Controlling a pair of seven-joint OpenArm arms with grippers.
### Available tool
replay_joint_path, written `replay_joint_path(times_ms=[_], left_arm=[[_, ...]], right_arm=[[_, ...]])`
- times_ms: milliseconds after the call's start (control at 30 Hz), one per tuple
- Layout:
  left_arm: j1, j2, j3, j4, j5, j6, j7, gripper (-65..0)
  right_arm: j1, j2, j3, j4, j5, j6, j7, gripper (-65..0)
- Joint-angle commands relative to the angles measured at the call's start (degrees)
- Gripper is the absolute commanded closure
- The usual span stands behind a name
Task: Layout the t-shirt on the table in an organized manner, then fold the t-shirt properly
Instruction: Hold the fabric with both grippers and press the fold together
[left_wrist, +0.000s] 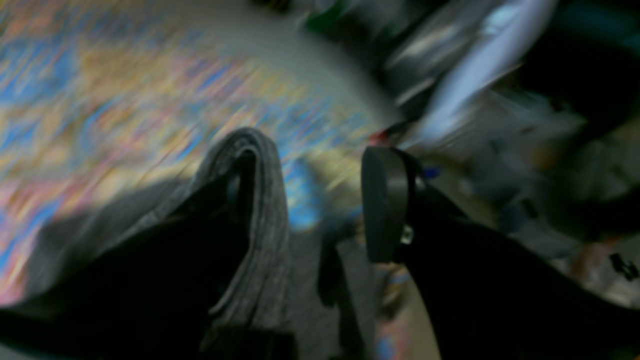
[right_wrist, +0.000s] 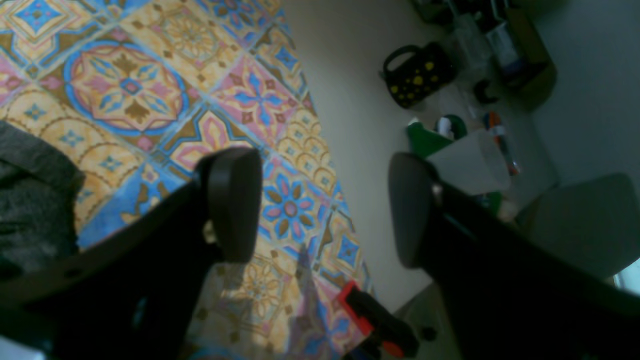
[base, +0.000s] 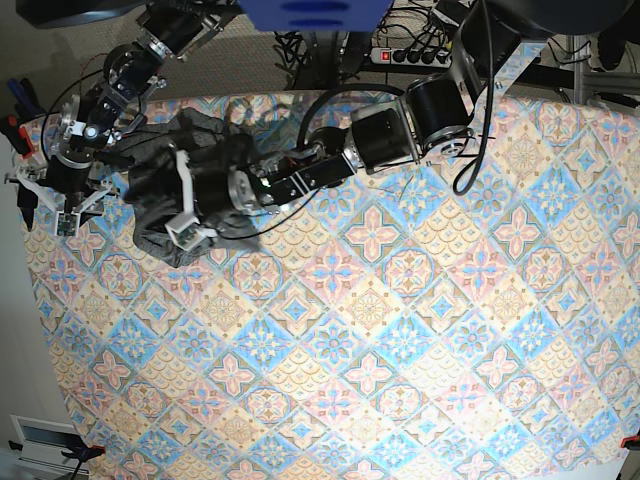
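Base view: the t-shirt (base: 170, 190) is seen bunched on the desk (base: 400, 330); soft, light jersey, best pinched at an edge. Both grippers' jaws are spread, with cloth draped over one left finger.

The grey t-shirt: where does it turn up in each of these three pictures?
Left wrist: the t-shirt fills the lower left, draped over one finger of the left claw.
Right wrist: a dark bunch at the left edge.
Base: crumpled at upper left.
Shared landmark: the tile-pattern table cloth.
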Motion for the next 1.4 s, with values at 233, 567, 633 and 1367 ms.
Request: replay_joint_path(times_ms=[233, 567, 633, 1367], left_arm=[[-1.37, 1.16, 2.38, 0.91, -0.19, -0.46, -1.63, -30.3], [-1.11, 1.16, 2.2, -1.11, -0.37, -0.81, -4.0, -30.4], [-1.55, 1.16, 2.2, -1.11, -0.37, -0.46, -7.43, -30.3], [-1.81, -0.23, -5.36, 13.75, -0.37, -0.37, -13.23, -30.0]], right_arm=[[0.52, 0.52, -0.04, 1.29, 0.2, -0.6, 1.29, -37.9], [0.69, 0.52, -0.04, 1.2, 0.2, -0.6, 1.29, -37.9], [0.69, 0.52, -0.04, 1.2, 0.2, -0.6, 1.29, -37.9], [0.61, 0.61, -0.21, 1.29, 0.2, -0.42, 1.29, -38.0]])
